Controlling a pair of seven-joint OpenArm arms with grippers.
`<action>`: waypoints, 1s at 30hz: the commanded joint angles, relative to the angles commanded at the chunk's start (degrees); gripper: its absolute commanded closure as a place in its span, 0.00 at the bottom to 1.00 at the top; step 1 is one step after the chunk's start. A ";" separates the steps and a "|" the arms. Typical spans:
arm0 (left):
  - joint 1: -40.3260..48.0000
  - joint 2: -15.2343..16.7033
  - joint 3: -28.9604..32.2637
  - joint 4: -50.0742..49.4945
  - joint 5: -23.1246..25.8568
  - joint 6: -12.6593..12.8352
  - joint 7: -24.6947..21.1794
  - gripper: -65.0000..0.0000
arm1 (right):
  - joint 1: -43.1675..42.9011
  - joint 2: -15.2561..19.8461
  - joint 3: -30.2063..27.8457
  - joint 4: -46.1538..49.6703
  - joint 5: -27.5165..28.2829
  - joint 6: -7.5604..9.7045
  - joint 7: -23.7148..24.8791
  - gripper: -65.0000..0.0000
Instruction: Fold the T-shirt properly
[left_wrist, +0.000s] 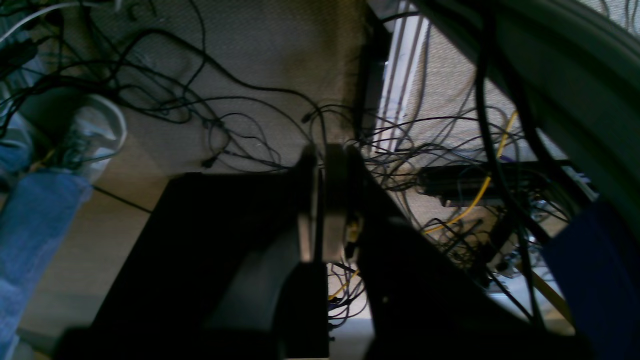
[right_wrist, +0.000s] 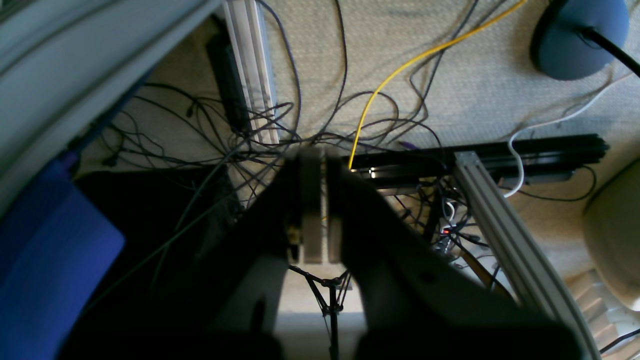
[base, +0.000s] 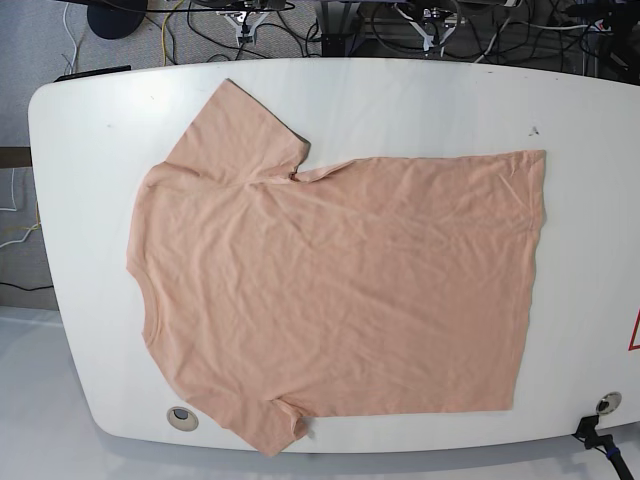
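Both pincers – left gripper (left_wrist: 320, 200) and right gripper (right_wrist: 318, 205) – hang clenched and empty off the white table (base: 400, 90), so folding has not begun – next, reach the flat peach cotton T-shirt (base: 340, 290)

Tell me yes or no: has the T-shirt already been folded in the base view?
No. The T-shirt lies spread flat and open on the table, both sleeves out and no layer turned over.

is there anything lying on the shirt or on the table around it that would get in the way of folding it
Nothing visible does. The T-shirt lies flat and alone on the white table. Both grippers' tips show at the top edge of the base view; both wrist views look at floor cables.
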 joint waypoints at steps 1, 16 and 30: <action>-0.22 -0.11 0.25 -0.29 0.05 0.00 0.11 0.96 | 0.05 0.17 0.15 0.18 0.03 -0.11 0.10 0.93; 1.66 -0.26 0.07 0.64 -0.27 -0.04 -0.55 0.96 | -2.00 0.25 0.37 1.16 -0.05 0.92 0.28 0.94; 15.31 -3.21 0.95 17.97 -0.11 0.60 -4.14 1.00 | -8.11 0.64 0.45 7.33 -0.30 6.50 1.29 0.93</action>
